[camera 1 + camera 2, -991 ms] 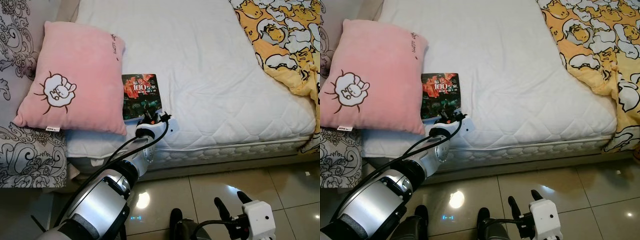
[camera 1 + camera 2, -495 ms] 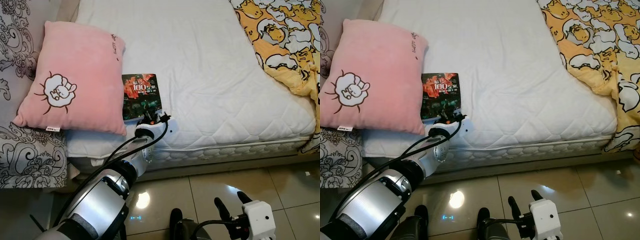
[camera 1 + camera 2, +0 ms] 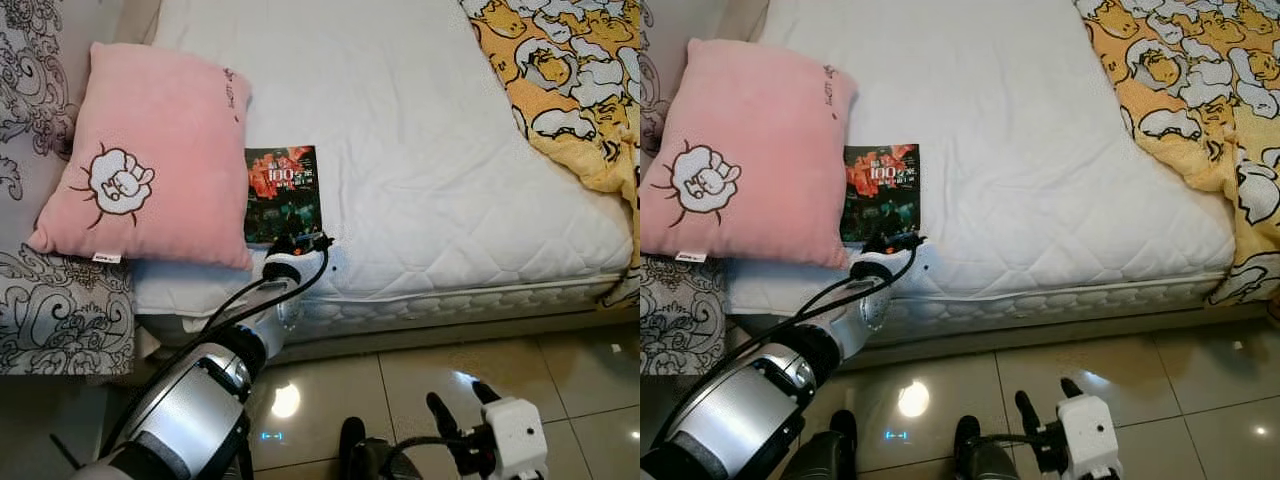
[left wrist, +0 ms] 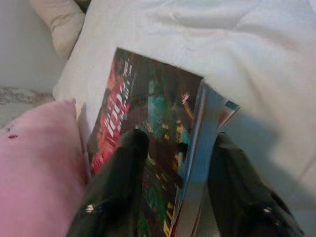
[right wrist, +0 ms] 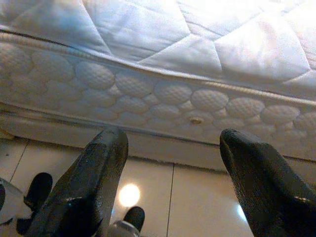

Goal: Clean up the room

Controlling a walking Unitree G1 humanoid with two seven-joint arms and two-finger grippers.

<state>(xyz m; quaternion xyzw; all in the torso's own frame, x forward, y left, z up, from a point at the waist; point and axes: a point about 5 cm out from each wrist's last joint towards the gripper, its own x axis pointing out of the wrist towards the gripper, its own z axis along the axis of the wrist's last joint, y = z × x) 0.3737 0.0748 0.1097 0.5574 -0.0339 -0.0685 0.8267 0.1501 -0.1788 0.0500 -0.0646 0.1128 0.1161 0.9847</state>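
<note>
Currently the left gripper's (image 4: 175,163) two black fingers (image 4: 121,182) are spread, one lying on the cover of the book (image 3: 283,192), the other past its lifted near edge, so they straddle the edge; whether they actually pinch it, I cannot tell. Book: dark cover, red lettering, lying flat on the white mattress (image 3: 420,150) near the bed's front edge, just beside the pink pillow (image 3: 150,150), possibly tucked slightly under it. Left arm (image 3: 200,400) reaches up from the floor side to the book. Right gripper (image 5: 170,192): fingers spread wide with nothing between them, held low over the tiled floor (image 3: 560,370), facing the mattress side. Yellow patterned blanket (image 3: 570,70) covers the bed's far right corner.
</note>
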